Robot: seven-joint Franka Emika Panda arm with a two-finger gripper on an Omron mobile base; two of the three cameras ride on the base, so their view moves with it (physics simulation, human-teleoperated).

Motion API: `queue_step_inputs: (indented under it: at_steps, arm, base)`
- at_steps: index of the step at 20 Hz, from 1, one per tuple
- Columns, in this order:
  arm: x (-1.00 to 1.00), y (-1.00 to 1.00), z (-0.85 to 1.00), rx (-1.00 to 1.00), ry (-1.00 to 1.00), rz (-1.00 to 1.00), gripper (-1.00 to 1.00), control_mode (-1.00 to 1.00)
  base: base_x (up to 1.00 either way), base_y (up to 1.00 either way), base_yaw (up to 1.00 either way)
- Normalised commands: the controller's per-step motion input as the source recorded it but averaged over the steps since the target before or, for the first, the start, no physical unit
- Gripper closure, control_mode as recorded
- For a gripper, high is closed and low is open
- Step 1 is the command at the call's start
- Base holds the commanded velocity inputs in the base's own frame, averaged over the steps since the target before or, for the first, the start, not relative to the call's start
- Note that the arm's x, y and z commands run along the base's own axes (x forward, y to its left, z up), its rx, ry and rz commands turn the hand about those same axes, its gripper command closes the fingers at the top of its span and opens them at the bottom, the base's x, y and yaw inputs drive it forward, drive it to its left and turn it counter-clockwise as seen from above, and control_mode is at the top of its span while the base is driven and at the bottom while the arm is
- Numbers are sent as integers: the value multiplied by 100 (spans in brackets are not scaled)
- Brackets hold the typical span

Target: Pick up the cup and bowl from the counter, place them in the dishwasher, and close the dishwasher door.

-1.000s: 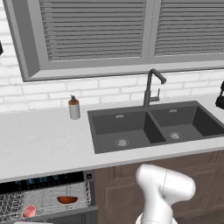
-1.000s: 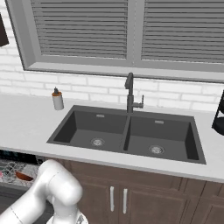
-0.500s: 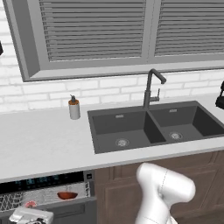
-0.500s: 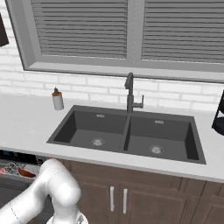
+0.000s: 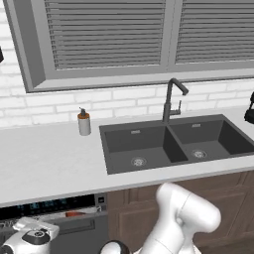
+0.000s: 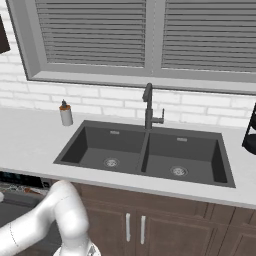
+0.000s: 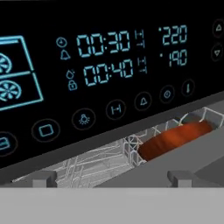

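End effector (image 5: 31, 237) released and empty, close before the dishwasher (image 7: 100, 87) control strip, narrow slit above the nearly shut dishwasher door (image 7: 175, 168), bowl (image 7: 175, 138) on the rack just beyond, cup hidden, table (image 5: 44, 163) above.

Colours around the sink and dishwasher front

The long flat counter (image 5: 44, 163) was pale grey-white, the recessed double sink (image 5: 168, 141) dark grey, and the curved metal faucet (image 5: 171, 99) near black. The brick wall (image 6: 100, 102) was white, the slatted window blinds (image 5: 109, 32) grey, the wooden cabinet doors (image 6: 165, 225) brown. The small cylindrical soap dispenser (image 5: 84, 122) was grey with a brown top. The dishwasher's black control strip (image 7: 100, 65) carried cyan lit digits and symbols; below it showed light grey wire racks (image 7: 96, 162) and a reddish-brown round bowl (image 7: 175, 138).
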Motion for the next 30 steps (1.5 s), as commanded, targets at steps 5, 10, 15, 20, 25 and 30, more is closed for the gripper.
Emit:
queue_step_inputs:
  at_steps: [5,10,15,20,25,30]
  arm:
    - [66,-39,-100,6,-9,-13,-100,-100]
    - [39,-33,-97,5,-9,-13,-100,-100]
    - [7,-38,-100,5,-4,-15,-100,-100]
    - [2,-39,-100,1,0,-14,-100,-100]
    - [30,-72,-100,12,-10,-24,-100,-100]
    - [44,-66,-100,18,-32,-19,-100,-100]
  base:
    - [0,0,0]
    - [0,0,0]
    - [0,0,0]
    - [0,0,0]
    - [0,0,0]
    - [0,0,0]
